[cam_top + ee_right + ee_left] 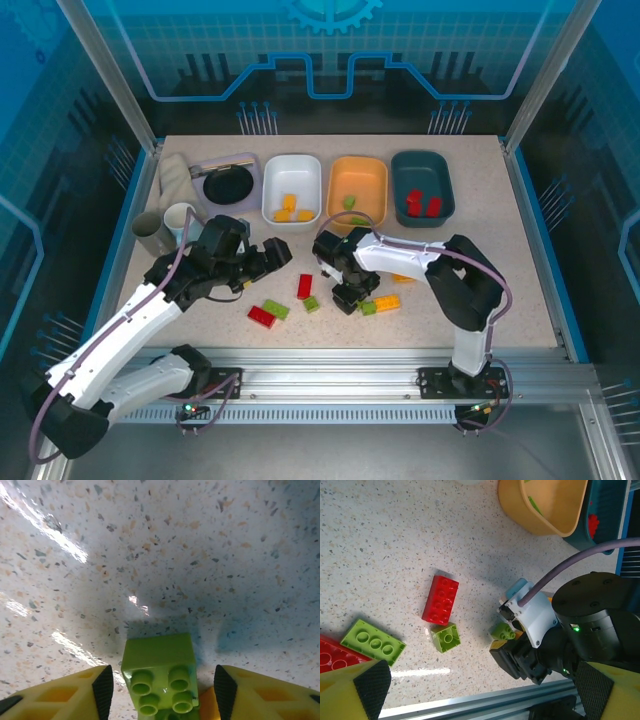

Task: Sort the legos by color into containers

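Loose legos lie on the table: a red one (pixel 305 286), a small green one (pixel 311 304), a green one (pixel 276 309) beside a red one (pixel 262 317), and a green one (pixel 368 308) touching a yellow-orange one (pixel 387 302). My right gripper (pixel 164 689) points down over that green lego (pixel 159 672), jaws open on either side with gaps. My left gripper (pixel 272 254) hovers wide open left of the red lego (pixel 440 599). At the back, the white tub (pixel 290 172) holds yellow legos, the orange tub (pixel 366 182) two green ones, the dark teal tub (pixel 421 168) red ones.
A lavender tray with a black round dish (pixel 226 184) and two cups (pixel 166 227) stand at the back left. Another yellow-orange brick (pixel 401 277) peeks from under the right arm. An aluminium rail (pixel 350 356) borders the near table edge.
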{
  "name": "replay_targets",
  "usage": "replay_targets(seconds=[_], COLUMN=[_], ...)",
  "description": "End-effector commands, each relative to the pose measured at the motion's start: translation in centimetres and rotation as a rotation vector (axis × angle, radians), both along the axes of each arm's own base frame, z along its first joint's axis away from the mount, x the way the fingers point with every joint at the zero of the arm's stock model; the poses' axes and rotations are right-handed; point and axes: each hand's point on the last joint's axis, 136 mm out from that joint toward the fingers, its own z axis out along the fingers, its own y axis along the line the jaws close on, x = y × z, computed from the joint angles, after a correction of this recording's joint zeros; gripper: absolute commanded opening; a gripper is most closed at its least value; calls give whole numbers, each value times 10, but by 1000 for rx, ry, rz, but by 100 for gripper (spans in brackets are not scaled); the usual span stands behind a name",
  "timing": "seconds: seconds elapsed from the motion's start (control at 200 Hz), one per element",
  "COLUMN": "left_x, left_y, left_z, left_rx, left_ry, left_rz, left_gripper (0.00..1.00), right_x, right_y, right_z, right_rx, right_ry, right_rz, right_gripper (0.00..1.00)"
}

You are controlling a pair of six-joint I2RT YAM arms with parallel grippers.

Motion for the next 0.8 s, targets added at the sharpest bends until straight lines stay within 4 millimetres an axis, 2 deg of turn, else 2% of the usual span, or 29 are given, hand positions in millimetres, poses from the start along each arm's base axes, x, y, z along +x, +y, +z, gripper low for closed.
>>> replay_targets(seconds=[0.0, 0.235, 0.325, 0.415, 0.5, 0.59, 0.645, 0.795], left_x=[-1, 2, 4, 6, 10, 17, 22, 40], left_y=[4, 0, -4, -11, -19, -25, -29, -36], left_z=[-1, -1, 0, 2, 3, 8, 11, 26], left_rx=[13, 6, 2, -5, -9, -12, -10, 16], left_ry=[-3, -10, -16, -25, -29, -39, -51, -101], left_rz=[21, 17, 6, -24, -41, -47, -50, -66], left_gripper=[99, 99, 98, 98, 99, 99, 99, 99], right_x=[1, 4, 12, 27, 51, 88, 108, 157], right_y=[-1, 1, 5, 9, 10, 3, -2, -11], right_z=[-6, -13, -3, 20, 53, 90, 105, 121], right_rx=[-48, -56, -34, 5, 73, 146, 175, 219], right_ry=[-5, -15, -56, -117, -181, -264, -299, -350], right_rz=[20, 5, -8, -37, -116, -227, -286, -415], right_gripper=[52, 39, 34, 33, 33, 33, 33, 33])
